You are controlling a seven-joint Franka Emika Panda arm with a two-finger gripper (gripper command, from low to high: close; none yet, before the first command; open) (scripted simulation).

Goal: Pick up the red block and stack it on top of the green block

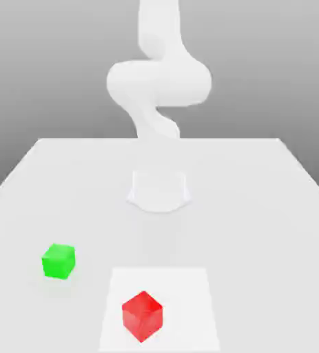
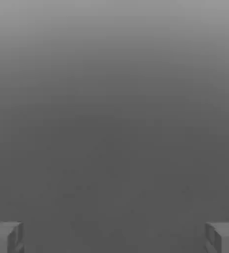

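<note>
A: The red block is sitting on the table, corner turned toward the camera, with the green block well apart at the exterior view's left.

B: And the gripper?

A: Its jaws are standing wide open, holding nothing. I'm thinking the fingertips risk closing across the corners unless the wrist is aligning with the faces; the cube could twist away.

Plain white table, paler square patch near its front edge — grey graded backdrop, soft even light
</note>
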